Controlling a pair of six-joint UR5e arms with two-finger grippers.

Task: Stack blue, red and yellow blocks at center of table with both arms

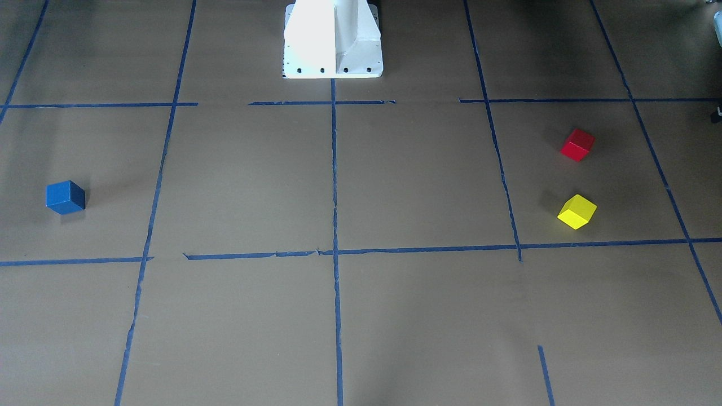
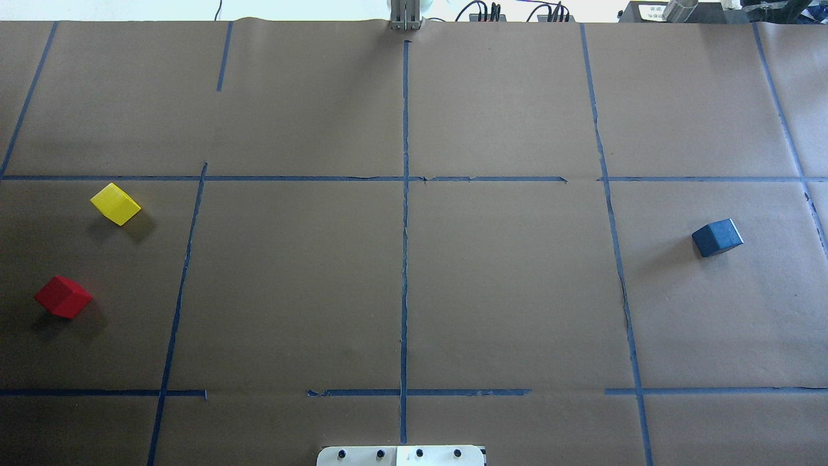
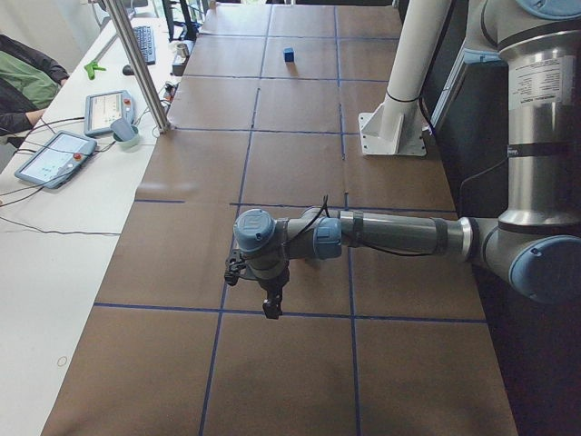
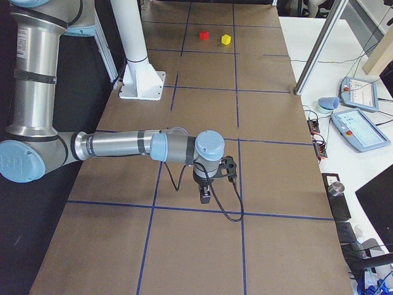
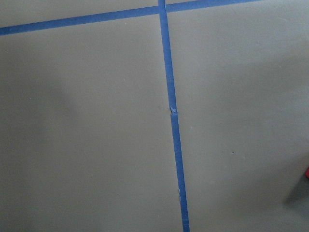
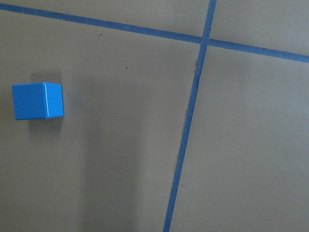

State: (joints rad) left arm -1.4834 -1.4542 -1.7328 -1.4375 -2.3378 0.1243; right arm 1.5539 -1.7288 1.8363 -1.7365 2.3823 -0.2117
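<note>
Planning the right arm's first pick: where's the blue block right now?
In the overhead view the blue block sits alone on the robot's right side, far from the red block and yellow block on its left side.

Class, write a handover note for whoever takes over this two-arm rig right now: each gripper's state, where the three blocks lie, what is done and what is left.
Left gripper: over the table, pointing down, holding no block; open or shut cannot be told.
Right gripper: the same.
Blue block: alone on the robot's right side of the table.
Red block and yellow block: on the robot's left side, apart, red nearer the robot.
Done: nothing; no block at centre, none stacked.
Left: bring all three to centre and stack them.
</note>
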